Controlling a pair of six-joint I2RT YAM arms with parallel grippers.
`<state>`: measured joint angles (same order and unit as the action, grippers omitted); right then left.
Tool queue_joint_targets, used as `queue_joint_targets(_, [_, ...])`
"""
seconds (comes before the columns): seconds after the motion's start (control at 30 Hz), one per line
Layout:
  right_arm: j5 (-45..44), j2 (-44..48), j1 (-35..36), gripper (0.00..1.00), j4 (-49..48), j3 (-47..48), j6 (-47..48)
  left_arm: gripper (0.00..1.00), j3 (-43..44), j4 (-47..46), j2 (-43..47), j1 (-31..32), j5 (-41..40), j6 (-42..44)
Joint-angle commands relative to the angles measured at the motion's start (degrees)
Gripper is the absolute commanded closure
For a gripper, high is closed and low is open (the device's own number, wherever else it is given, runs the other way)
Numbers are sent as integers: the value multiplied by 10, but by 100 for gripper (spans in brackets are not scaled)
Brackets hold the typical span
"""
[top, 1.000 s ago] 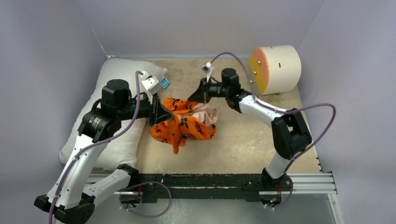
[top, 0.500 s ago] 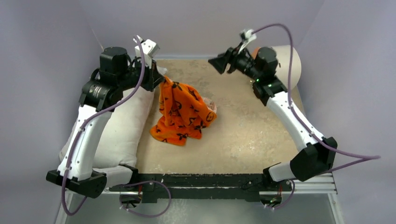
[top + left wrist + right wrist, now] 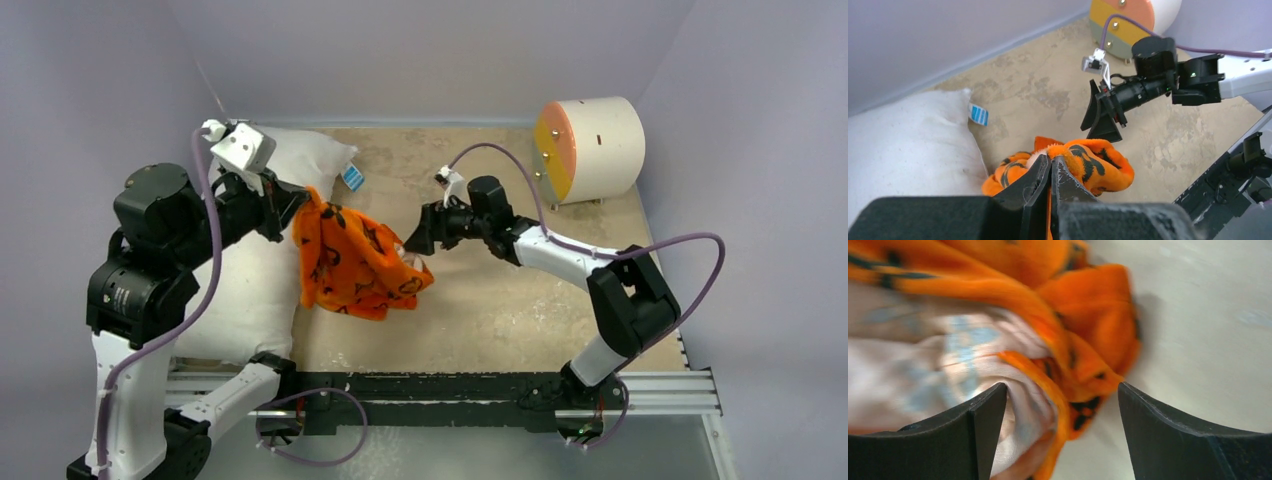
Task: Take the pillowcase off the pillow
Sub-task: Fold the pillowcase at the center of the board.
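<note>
The pillowcase (image 3: 355,260) sits left of centre in the top view, a crumpled orange sheet with black motifs; its upper corner is lifted and its lower folds rest on the table (image 3: 520,300). In the right wrist view a pale inner lining shows among the orange (image 3: 1088,315). Nothing white fills it, so it looks fully off the pillow (image 3: 250,290); the pillow lies bare along the left side of the frame, its blue tag (image 3: 352,178) showing at the upper corner. The case's left edge overlaps or touches the pillow's right edge; which, I cannot tell.

The left gripper (image 3: 290,205) holds that raised corner; in the left wrist view its jaws are pressed together on an orange fold (image 3: 1050,162). The right gripper (image 3: 415,240) is at the case's right edge with jaws wide apart; in its own view cloth lies between the fingers (image 3: 983,440), unpinched.

By my reading the stripping is done; what may be left is laying the case down away from the pillow and letting go. The white cylinder (image 3: 590,148) stands apart at upper right.
</note>
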<state>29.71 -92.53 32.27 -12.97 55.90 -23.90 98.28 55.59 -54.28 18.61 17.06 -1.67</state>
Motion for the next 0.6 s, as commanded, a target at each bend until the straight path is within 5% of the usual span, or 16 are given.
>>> queue_joint_targets(0.0, [113,27,20,14,-174,-13,-72,100,-27,3,3,-2,-27,-22])
queue_joint_targets(0.2, [152,-44,79,12,-170,57,-74,100,-34,-20,5,-2,-101,-46])
queue_joint_targets(0.57, [-91,-144,163,8,4,154,34,100,-8,17,53,-2,-373,-130])
